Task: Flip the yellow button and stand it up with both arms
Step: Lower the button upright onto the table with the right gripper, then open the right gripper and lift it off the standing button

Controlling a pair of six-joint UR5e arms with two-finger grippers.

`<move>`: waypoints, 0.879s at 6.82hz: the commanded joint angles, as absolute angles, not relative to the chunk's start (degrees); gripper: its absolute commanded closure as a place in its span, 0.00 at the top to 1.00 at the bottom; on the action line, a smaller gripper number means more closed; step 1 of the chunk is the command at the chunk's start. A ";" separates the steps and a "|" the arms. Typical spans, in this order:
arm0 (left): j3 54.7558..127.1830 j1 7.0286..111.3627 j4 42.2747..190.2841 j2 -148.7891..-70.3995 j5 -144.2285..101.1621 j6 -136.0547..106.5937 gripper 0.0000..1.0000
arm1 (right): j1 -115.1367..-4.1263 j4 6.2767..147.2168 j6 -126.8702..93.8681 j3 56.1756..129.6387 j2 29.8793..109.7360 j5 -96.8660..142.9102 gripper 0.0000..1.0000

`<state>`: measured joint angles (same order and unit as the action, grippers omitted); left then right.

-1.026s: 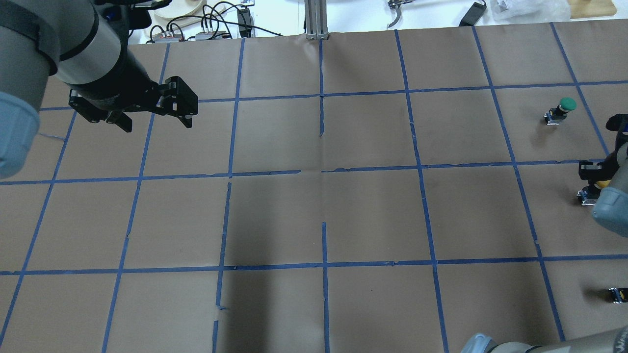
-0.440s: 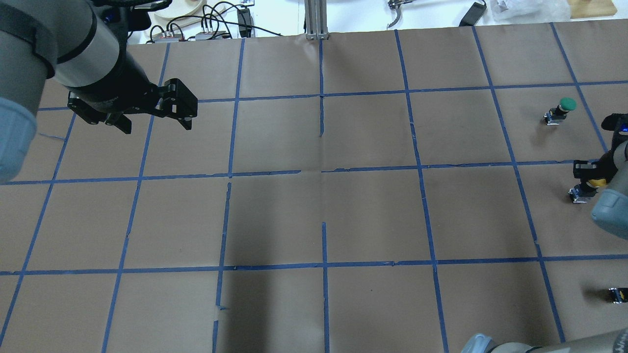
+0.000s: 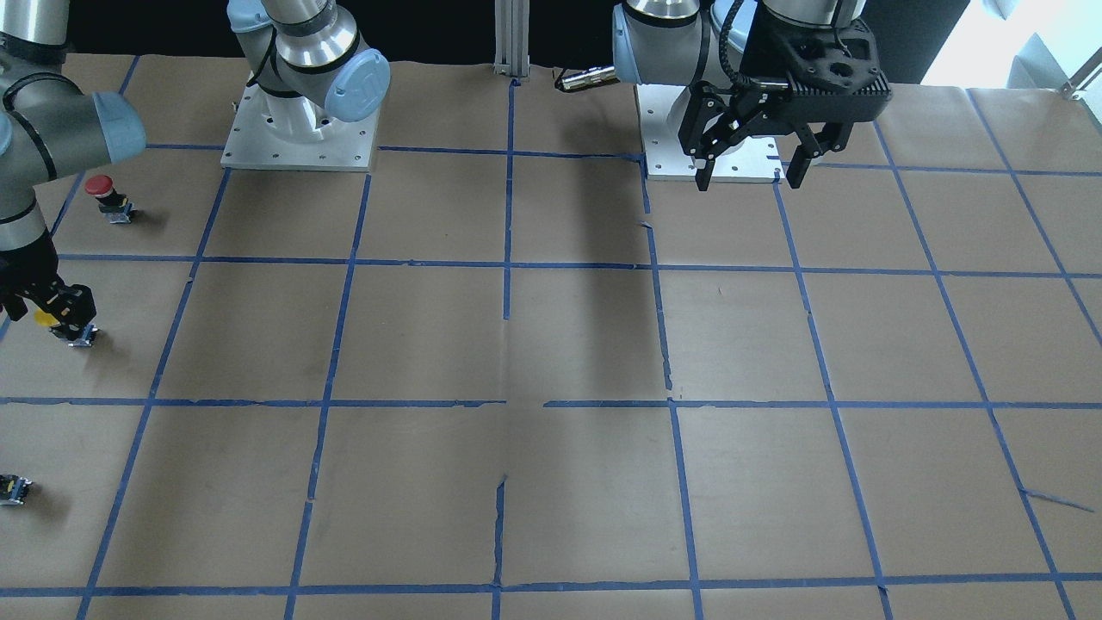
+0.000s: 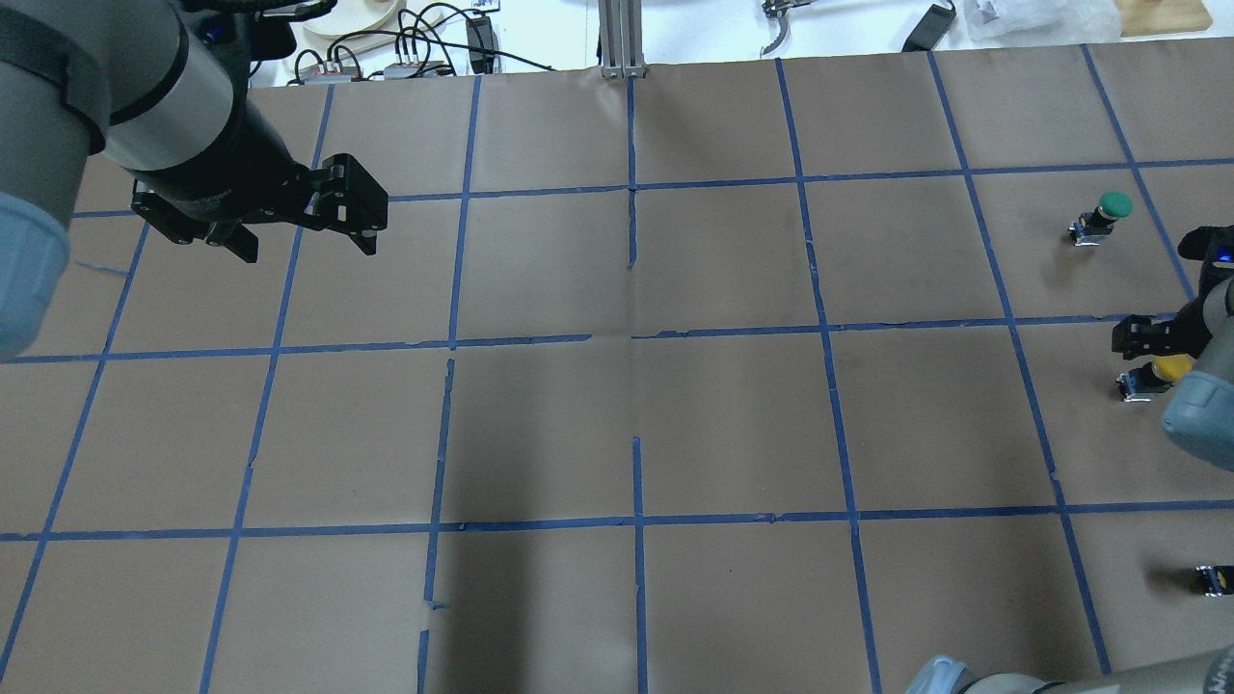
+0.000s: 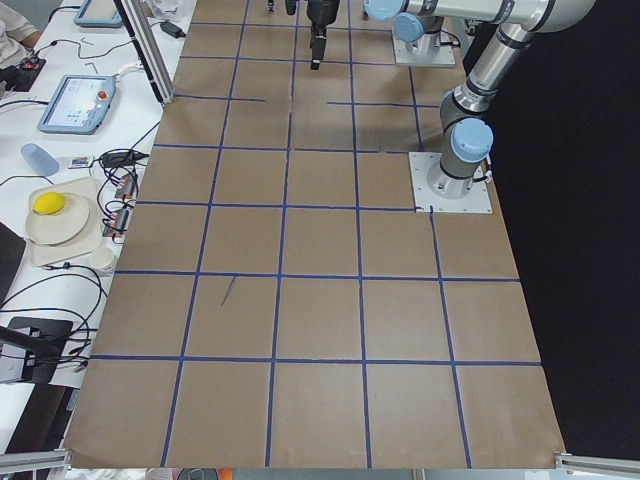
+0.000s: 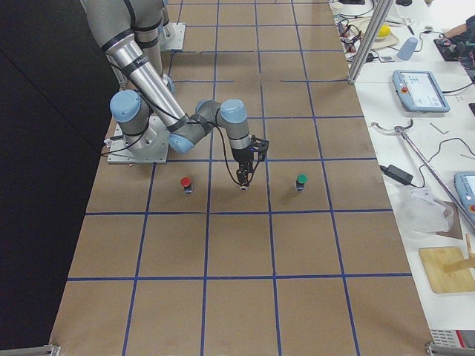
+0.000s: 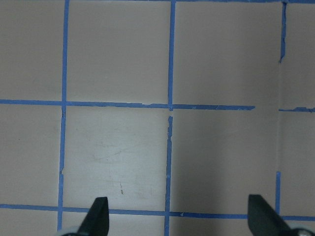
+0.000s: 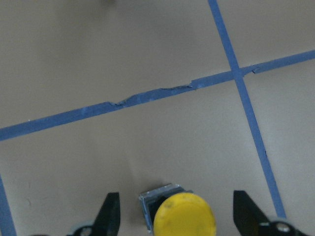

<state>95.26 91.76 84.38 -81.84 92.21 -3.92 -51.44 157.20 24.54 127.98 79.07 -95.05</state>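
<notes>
Overhead exterior view, starting at its left edge: the left arm [image 4: 164, 96] comes in at the upper corner, and the left gripper [image 4: 308, 246] hangs above the table [image 4: 723, 424], which is covered in brown paper marked off by a blue tape grid [image 4: 638, 521]. Its jaws are spread wide with nothing between them. The left wrist-mounted view shows both fingertips far apart over bare paper.

Far to the right, near the table's end, three small things sit well apart in a rough line running from far to near. The green button [image 4: 1107, 214] is farthest from the robot and stands on its base. Nearer, just past a tape line, is the yellow button [image 4: 1168, 368], with the right gripper [image 4: 1147, 352] directly over it.

The right wrist-mounted view looks down on the round yellow cap, with the grey base block peeking out beyond it. The two black fingers [image 8: 109, 216] stand on either side of the cap with a clear gap on each side — jaws wide, gripping nothing. Whether this button is fully upright or leaning cannot be told.

Nearest the robot, at the view's right border, lies a tiny black-and-silver block [image 4: 1213, 578].

In the exterior right view a red button [image 6: 185, 182] stands upright on the left, the yellow one is in the middle and the green one on the right — the right arm [image 6: 145, 74] bends down over the middle one.
</notes>
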 commanded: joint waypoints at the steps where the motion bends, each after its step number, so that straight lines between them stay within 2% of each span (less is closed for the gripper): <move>1: 95.27 91.76 84.37 -81.83 92.46 -3.96 1.00 | -51.76 152.60 24.52 127.53 81.02 -95.10 1.00; 3: 95.19 91.76 84.37 -81.83 92.37 -3.96 1.00 | -54.04 139.73 24.17 122.21 84.54 -95.01 1.00; 6: 95.01 91.76 84.37 -81.91 92.37 -3.87 1.00 | -59.74 111.78 22.59 107.35 87.09 -94.93 1.00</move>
